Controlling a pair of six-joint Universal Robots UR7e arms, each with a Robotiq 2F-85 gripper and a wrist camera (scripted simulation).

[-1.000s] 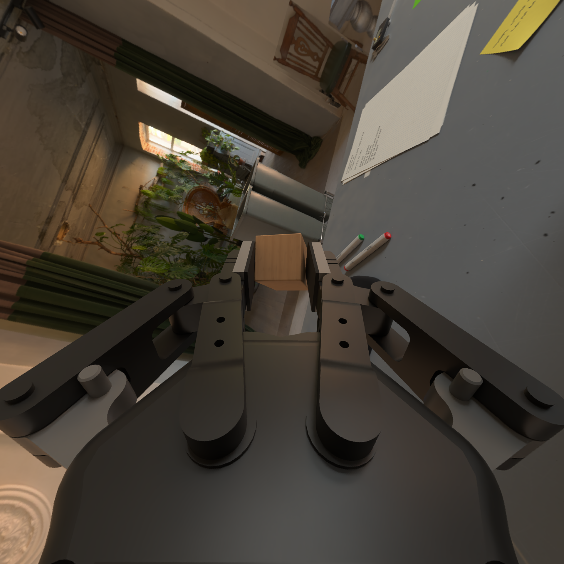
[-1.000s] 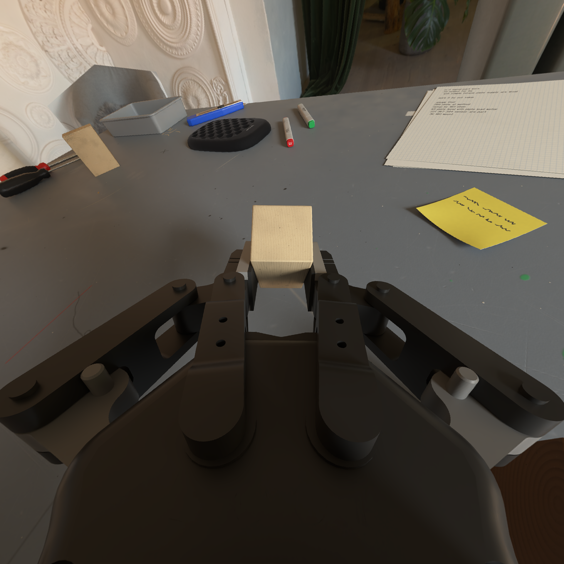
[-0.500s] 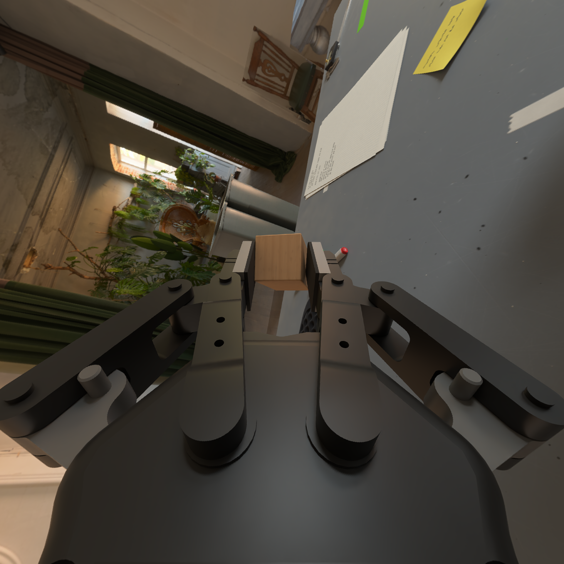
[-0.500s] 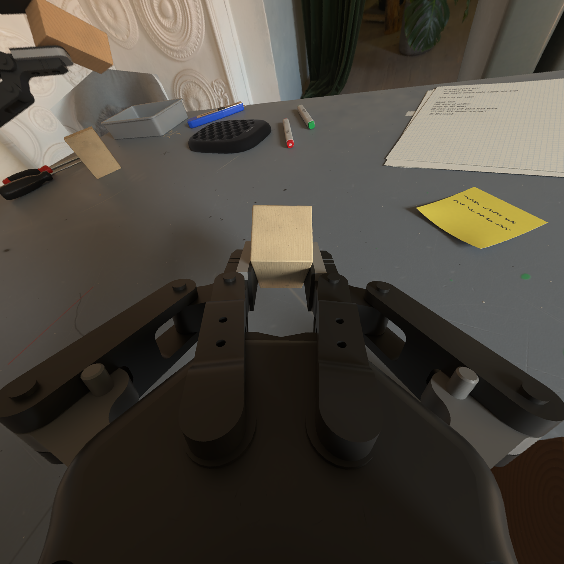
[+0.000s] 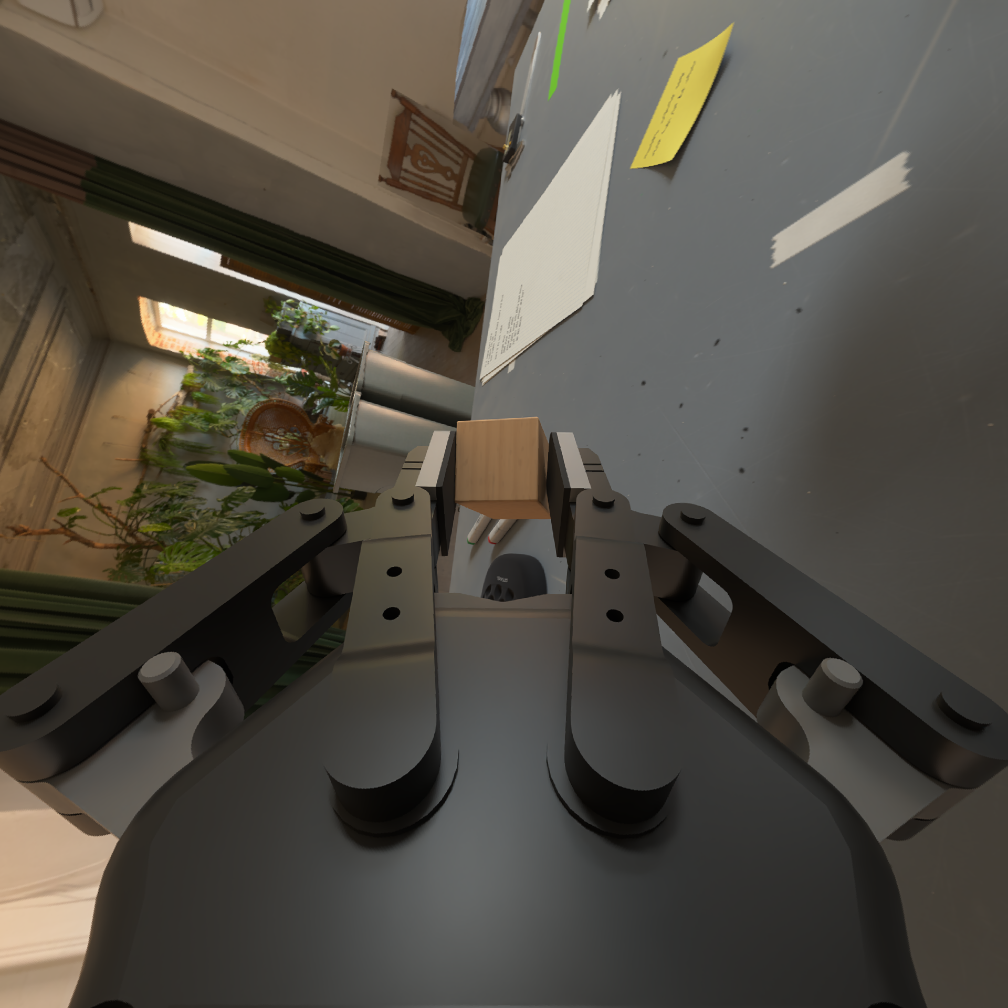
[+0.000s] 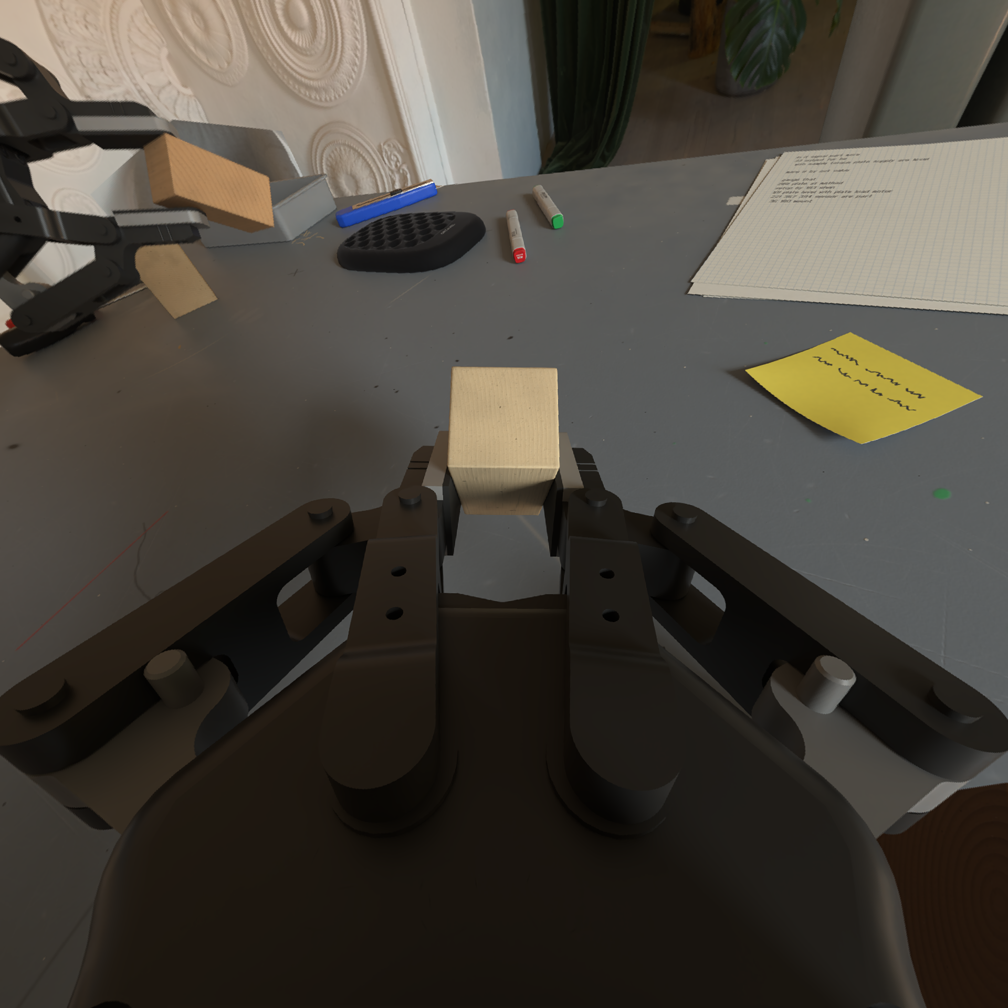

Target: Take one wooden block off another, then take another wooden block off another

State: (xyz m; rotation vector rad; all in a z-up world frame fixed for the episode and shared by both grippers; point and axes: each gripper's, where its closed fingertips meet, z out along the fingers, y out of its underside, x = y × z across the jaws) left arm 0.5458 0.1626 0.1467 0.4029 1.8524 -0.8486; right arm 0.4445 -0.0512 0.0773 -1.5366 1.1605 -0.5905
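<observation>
Two end effectors each clamp a block: the left end effector (image 5: 501,473) holds a tan-brown wooden block (image 5: 499,463) at frame centre, aloft; the right end effector (image 6: 503,480) grips a pale cream block (image 6: 503,423) at centre. A third block (image 6: 174,281) stands at left on the grey, speckled table (image 6: 327,393). Ornate white plaster wall behind.

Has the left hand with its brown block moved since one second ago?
Yes. In the right wrist view, the left hand with the brown block has entered from the left, toward the grey tray.
</observation>
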